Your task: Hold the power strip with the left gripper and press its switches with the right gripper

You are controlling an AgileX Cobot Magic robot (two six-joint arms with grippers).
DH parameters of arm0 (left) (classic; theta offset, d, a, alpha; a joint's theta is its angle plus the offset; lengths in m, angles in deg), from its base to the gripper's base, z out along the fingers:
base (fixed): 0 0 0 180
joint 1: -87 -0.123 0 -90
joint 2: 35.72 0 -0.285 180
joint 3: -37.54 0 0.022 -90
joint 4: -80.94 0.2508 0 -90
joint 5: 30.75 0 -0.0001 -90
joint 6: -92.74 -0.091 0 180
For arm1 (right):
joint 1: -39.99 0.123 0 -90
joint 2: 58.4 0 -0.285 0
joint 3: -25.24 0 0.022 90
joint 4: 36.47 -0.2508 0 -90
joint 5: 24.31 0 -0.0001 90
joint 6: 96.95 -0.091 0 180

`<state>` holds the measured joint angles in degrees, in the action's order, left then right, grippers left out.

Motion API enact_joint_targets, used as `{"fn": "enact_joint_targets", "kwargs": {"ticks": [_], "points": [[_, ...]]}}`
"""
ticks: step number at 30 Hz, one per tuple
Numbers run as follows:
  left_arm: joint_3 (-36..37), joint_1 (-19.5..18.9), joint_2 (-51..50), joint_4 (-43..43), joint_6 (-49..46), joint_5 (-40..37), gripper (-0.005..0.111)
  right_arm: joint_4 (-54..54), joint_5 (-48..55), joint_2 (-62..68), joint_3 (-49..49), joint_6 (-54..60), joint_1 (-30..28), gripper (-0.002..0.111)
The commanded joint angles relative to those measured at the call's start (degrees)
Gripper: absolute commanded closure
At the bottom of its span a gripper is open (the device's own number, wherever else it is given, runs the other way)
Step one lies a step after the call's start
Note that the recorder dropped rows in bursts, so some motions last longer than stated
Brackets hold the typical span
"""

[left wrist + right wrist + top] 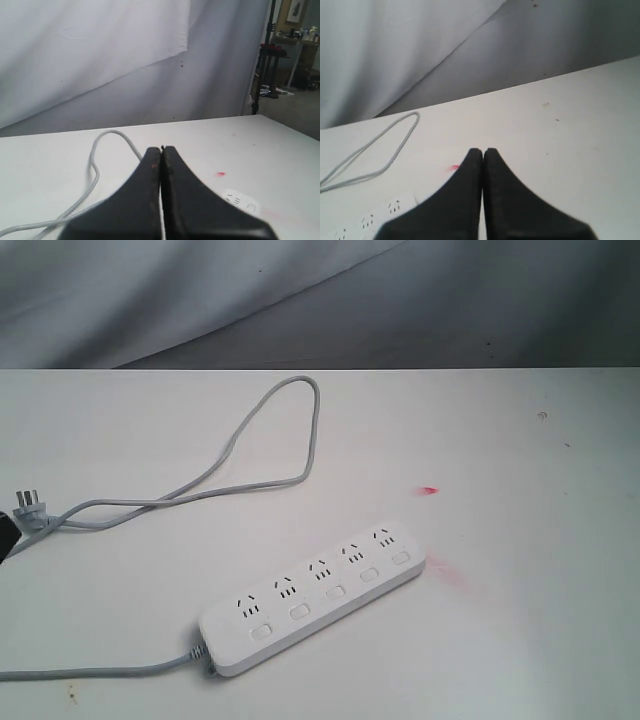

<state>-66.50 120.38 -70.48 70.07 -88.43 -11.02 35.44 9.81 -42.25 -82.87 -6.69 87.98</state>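
Observation:
The white power strip (pixel 310 600) lies slanted on the white table, its outlets facing up. A row of small white switches (pixel 334 591) runs along its near side. Its grey cable (pixel 270 440) loops toward the back and ends in a plug (pixel 28 505) at the left edge. My left gripper (pixel 161 148) is shut with nothing in it, above the table; one end of the strip (pixel 242 200) shows beside its fingers. The right gripper (pixel 483 150) is also shut and empty, with the strip's outlets (pixel 380 215) off to one side. Neither gripper touches the strip.
A small red mark (pixel 429 490) sits on the table beyond the strip's far end, with a fainter pink smear (pixel 452 578) beside that end. A dark object (pixel 5 532) pokes in at the left edge near the plug. Grey cloth hangs behind the table.

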Motion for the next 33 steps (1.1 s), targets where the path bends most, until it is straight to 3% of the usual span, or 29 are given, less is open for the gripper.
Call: {"fn": "enact_joint_targets", "kwargs": {"ticks": [1, 10, 33], "points": [[1.3, -0.1, 0.4, -5.7, -5.8, 2.8, 0.107, 7.5, -6.4, -0.2, 4.2, -0.6, -0.2, 0.108], [1.3, -0.1, 0.4, -5.9, -6.2, -0.7, 0.107, 7.2, -6.4, -0.2, 5.3, -2.0, -0.1, 0.108], [1.3, -1.3, 2.4, -3.9, -8.9, -0.6, 0.107, 4.5, -7.0, -0.2, 5.3, -5.4, -0.1, 0.108]]}}
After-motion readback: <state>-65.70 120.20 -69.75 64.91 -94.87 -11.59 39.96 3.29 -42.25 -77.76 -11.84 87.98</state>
